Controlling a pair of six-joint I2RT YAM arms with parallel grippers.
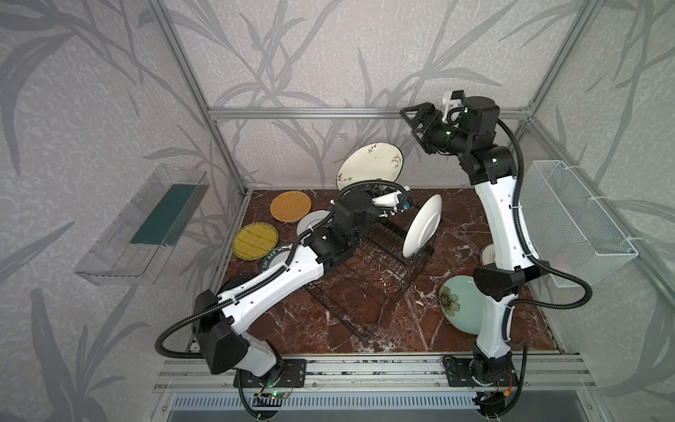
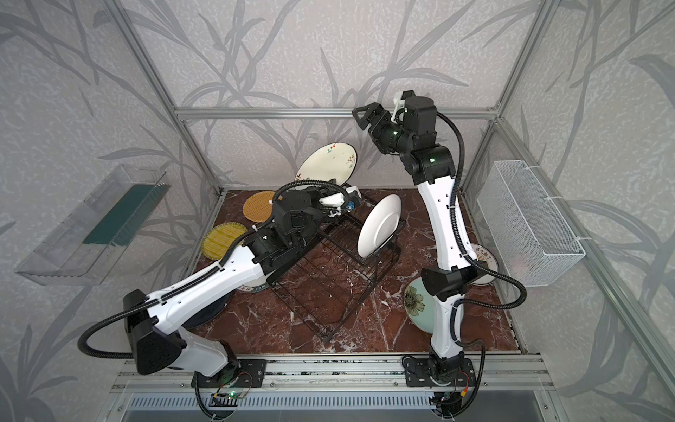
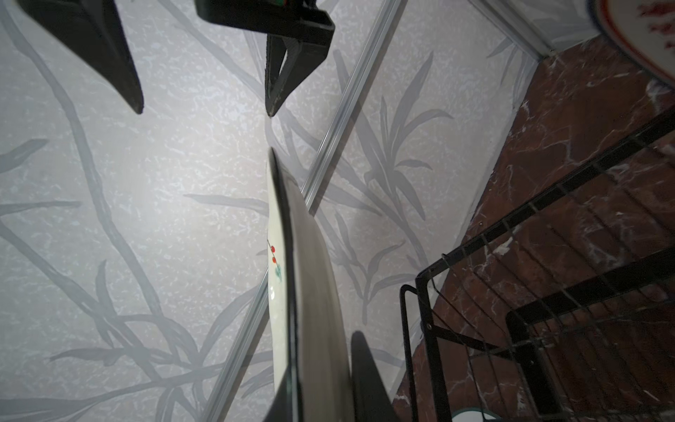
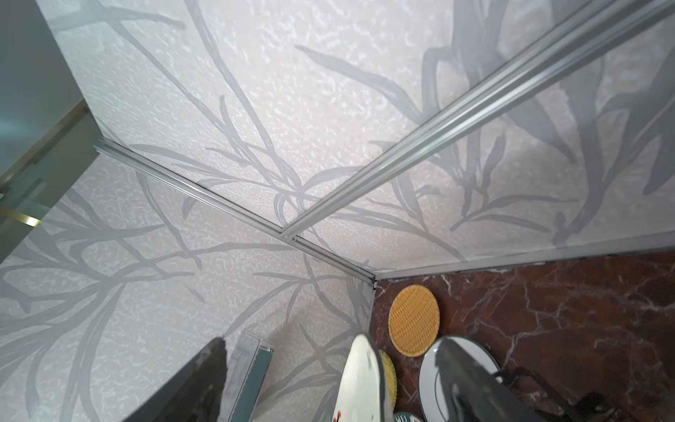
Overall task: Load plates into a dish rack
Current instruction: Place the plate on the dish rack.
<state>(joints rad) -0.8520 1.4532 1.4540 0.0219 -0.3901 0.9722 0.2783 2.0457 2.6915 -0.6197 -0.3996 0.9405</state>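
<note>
Plates [image 1: 254, 241] lie flat along the left edge of the bench [image 1: 310, 329]. The left pincer [image 3: 317, 394] clamps the cream berry-sprig plate [image 1: 369, 164] upright by the dish rack's [image 1: 365, 277] far end, its top rim free; a white plate [image 1: 422, 226] stands slotted rightward. The right pincer [image 1: 412, 128] gapes wide above, clear of both.

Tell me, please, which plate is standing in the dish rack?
The plain white plate, on edge in the rack; the cream plate is held aloft, others lie flat.
</note>
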